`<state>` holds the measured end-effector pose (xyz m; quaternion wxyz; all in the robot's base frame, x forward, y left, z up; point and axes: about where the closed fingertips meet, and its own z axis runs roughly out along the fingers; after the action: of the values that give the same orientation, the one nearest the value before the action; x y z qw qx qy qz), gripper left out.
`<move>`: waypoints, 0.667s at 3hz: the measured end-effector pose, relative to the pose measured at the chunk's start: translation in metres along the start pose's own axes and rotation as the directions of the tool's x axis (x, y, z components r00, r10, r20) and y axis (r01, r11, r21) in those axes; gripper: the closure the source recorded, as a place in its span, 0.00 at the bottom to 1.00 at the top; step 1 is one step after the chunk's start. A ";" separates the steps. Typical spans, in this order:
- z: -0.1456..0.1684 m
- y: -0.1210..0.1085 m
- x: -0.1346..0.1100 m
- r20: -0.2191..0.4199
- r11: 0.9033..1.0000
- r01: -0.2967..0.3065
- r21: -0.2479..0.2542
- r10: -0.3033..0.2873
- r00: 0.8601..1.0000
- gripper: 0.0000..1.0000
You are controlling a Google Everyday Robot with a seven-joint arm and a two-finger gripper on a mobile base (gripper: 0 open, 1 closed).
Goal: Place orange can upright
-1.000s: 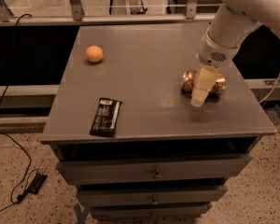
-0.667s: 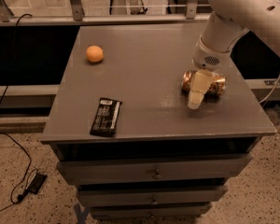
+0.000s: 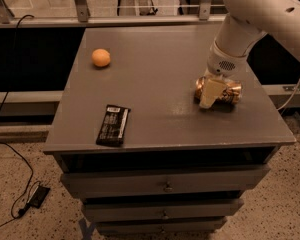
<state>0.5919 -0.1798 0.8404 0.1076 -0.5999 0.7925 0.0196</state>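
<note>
The orange can [image 3: 231, 90] lies on its side near the right edge of the grey table top [image 3: 160, 74]. It is shiny and coppery, with its length running left to right. My gripper [image 3: 210, 96] comes down from the white arm [image 3: 240, 29] at the upper right. It sits right at the can's left end and covers part of it. The can rests on the table and is not lifted.
A small round orange fruit [image 3: 101, 57] sits at the table's back left. A dark snack bar wrapper [image 3: 113, 125] lies near the front left edge. Drawers [image 3: 165, 186] are below the top. A railing runs behind, and cables lie on the floor at the left.
My gripper has shifted slightly left along the can and the arm has swung further in from the right. The can, the fruit and the wrapper have not moved.
</note>
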 end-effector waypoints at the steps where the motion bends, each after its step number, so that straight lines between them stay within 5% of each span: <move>1: 0.002 0.000 -0.001 0.000 1.000 0.001 -0.001 -0.001 1.000 0.65; 2: -0.008 0.001 -0.008 0.031 1.000 -0.001 -0.014 0.002 1.000 0.88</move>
<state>0.5923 -0.1733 0.8495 0.1160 -0.5996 0.7911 0.0345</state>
